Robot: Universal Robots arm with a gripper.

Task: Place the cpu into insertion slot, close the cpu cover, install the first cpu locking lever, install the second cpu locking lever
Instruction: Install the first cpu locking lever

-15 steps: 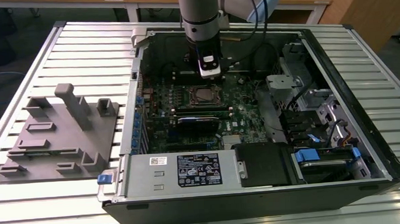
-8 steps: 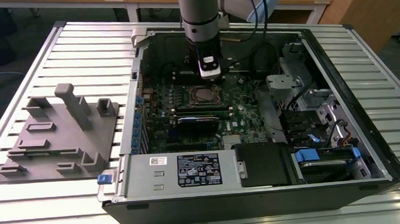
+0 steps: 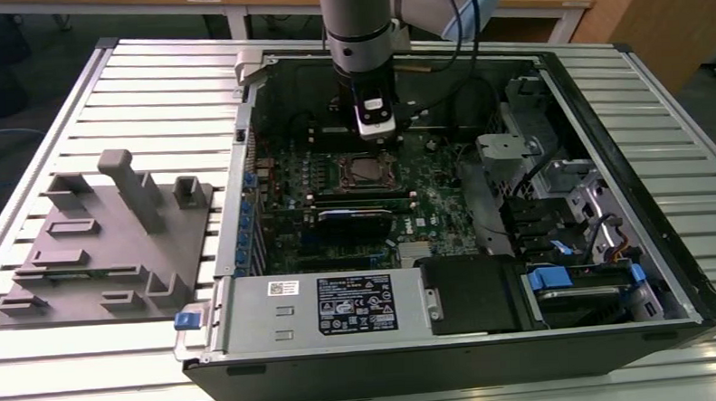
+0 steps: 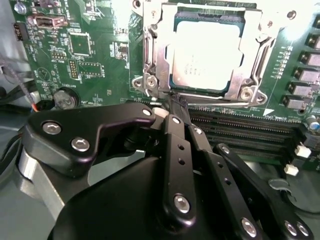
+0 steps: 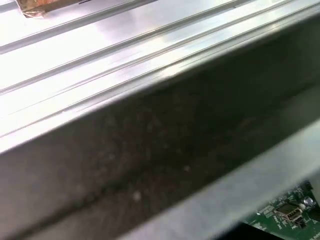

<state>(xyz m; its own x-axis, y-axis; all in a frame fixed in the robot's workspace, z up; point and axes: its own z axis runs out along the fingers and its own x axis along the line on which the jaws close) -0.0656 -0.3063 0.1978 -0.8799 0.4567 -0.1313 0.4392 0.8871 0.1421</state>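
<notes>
Jaws pinched shut with nothing visibly between them, tips at the near corner of the cpu cover point(image 4: 152, 60), cpu point(image 4: 209, 50) seated under it just ahead; risk is the tips skidding off the thin locking lever point(image 4: 215, 103) and gouging the motherboard point(image 4: 75, 45).

The small square silver-grey metal cpu point(image 4: 207, 52) shines smooth, the thin grey metal cpu cover point(image 4: 154, 55) glints, the black pincer point(image 4: 175, 106) looks satin, the ribbed metal desk point(image 3: 147, 74) glossy.

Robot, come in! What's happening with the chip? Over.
Gripper low, right beside the chip. Chip seated, cover down over it. Nothing in the way.
</notes>
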